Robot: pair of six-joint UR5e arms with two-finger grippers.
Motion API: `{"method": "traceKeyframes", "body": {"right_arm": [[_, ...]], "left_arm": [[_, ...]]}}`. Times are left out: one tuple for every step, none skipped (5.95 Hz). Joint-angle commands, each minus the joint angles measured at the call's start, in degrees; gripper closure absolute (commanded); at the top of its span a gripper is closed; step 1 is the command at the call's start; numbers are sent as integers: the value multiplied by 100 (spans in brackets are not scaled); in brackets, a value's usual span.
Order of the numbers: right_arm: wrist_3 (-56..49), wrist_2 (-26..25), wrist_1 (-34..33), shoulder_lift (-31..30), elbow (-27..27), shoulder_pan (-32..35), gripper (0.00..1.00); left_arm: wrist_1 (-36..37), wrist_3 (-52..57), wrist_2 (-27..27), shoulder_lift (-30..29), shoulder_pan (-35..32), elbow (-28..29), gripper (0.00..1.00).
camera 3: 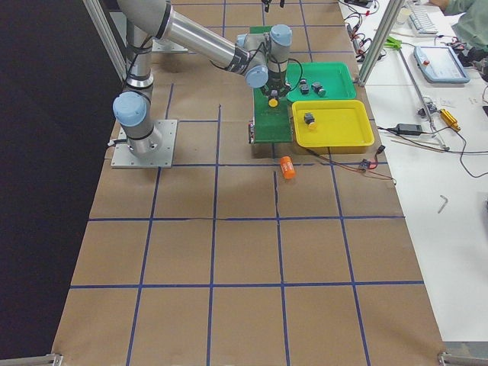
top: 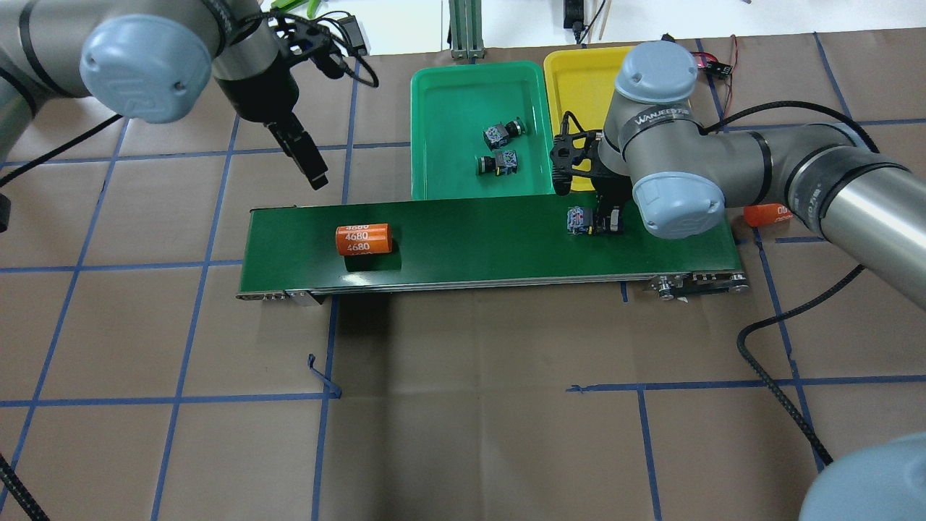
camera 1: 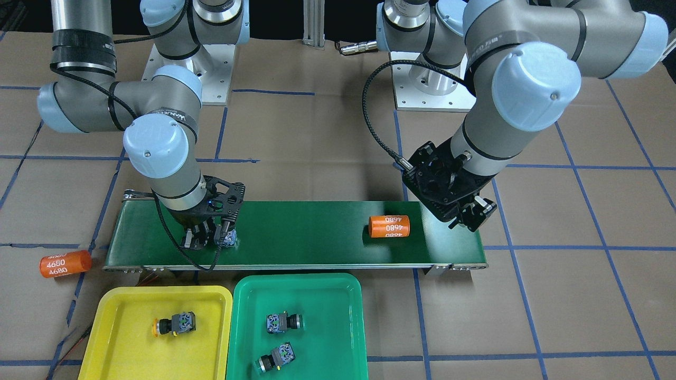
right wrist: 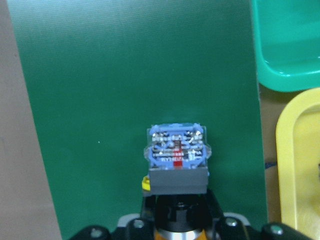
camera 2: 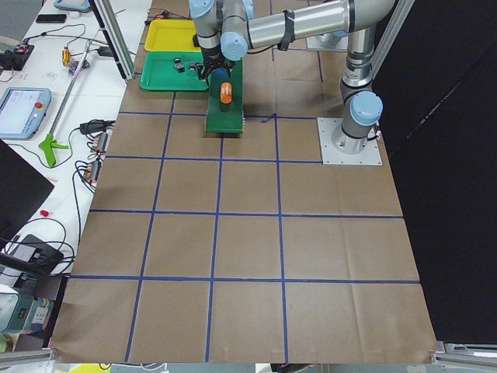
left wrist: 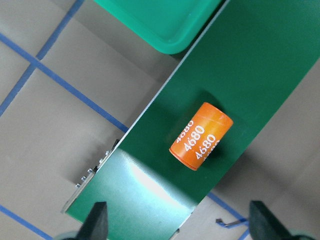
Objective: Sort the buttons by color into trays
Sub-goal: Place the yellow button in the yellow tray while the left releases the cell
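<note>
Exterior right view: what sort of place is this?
Probably a robotics lab work cell: a paper-covered table gridded with blue tape, a white bench alongside carrying a teach pendant and loose cables, and a conveyor belt.

Brown-papered table (camera 1: 317, 132): conveyor belt (camera 1: 306, 232), yellow tray (camera 1: 132, 351), green tray (camera 1: 327, 295), orange cylinder (camera 1: 64, 264) off belt's end.
</note>
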Motion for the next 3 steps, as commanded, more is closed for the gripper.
{"method": "traceKeyframes", "body": {"right_arm": [[-656,-130,268,-326,-39,-403,92],[-930,-114,305,-424,-188,-650,91],[-950,-61,235,-277,-668,-643,91]], "left_arm": [[-103,-2447,-80,268,-87,245,1],[-138,-3417,-27,566,44,184,1],[-147,-3549,17,865,141,-113,2]]}}
